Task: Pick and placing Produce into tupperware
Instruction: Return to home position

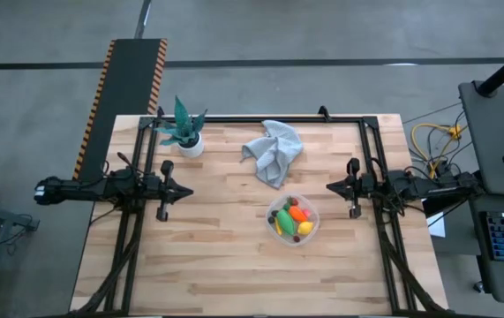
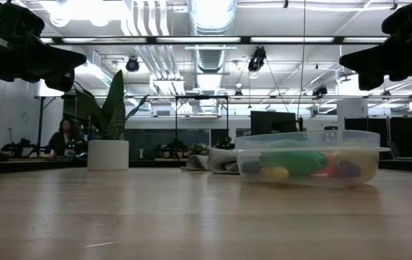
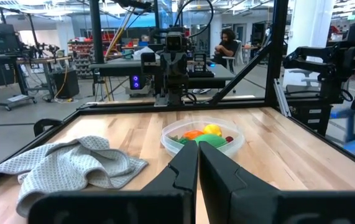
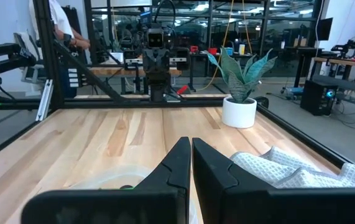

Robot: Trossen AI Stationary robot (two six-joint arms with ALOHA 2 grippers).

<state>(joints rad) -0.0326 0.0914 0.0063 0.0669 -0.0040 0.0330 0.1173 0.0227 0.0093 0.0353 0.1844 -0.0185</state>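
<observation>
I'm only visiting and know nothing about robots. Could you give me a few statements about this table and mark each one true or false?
1. The round clear plastic container holds colourful toy fruits and vegetables. True.
2. The crumpled grey cloth lies inside that container. False: it lies on the wooden table, apart from the container.
3. The left pincer and the right pincer are both shut and empty. True.
4. The green plant in a white pot lies tipped over. False: it stands upright.

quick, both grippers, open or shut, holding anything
Left gripper: shut, holding nothing.
Right gripper: shut, holding nothing.
</observation>
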